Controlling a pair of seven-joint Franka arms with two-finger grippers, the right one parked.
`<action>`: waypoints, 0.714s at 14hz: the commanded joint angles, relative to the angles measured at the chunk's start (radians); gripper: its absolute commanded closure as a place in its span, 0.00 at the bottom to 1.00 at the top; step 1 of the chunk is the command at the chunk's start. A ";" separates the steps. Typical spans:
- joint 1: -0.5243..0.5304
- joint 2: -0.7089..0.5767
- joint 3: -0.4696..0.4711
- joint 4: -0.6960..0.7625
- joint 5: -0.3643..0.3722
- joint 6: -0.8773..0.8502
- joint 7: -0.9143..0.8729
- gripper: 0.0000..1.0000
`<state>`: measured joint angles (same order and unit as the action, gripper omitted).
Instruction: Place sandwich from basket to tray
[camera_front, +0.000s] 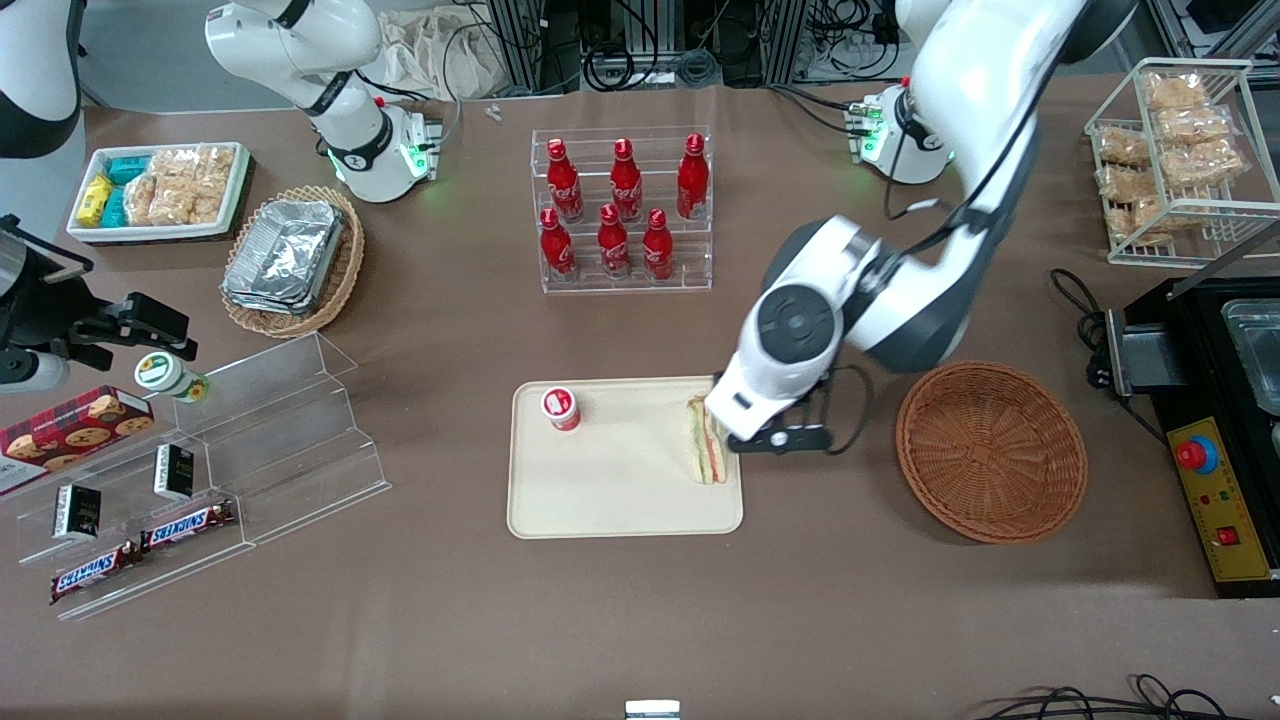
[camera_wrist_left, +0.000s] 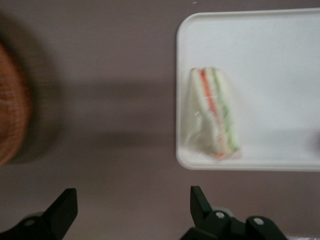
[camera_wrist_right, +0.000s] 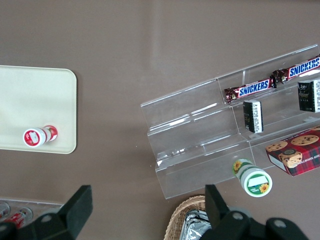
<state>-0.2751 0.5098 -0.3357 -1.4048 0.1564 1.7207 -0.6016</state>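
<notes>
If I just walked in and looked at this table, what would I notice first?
Probably the big white arm bending low over the cream tray, its open gripper hovering above the table just off the tray's edge. Next, the wrapped sandwich lying on the tray near that edge, with a small red-and-white cup on the tray too. Then the empty round basket beside the tray, and the red bottles lined up farther from the front camera.

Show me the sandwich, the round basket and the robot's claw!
sandwich (camera_wrist_left: 214, 112), left wrist view, on its striped filling edge.
basket (camera_front: 990, 450), front view, on its woven bottom.
gripper (camera_wrist_left: 131, 207), left wrist view, open above the table, midway between the fingertips.
</notes>
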 joint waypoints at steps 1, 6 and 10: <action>0.080 -0.132 -0.002 -0.034 -0.001 -0.128 0.142 0.01; 0.229 -0.250 0.003 -0.029 0.008 -0.245 0.367 0.00; 0.356 -0.298 -0.002 -0.029 -0.009 -0.286 0.399 0.00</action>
<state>0.0234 0.2431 -0.3246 -1.4080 0.1557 1.4485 -0.2232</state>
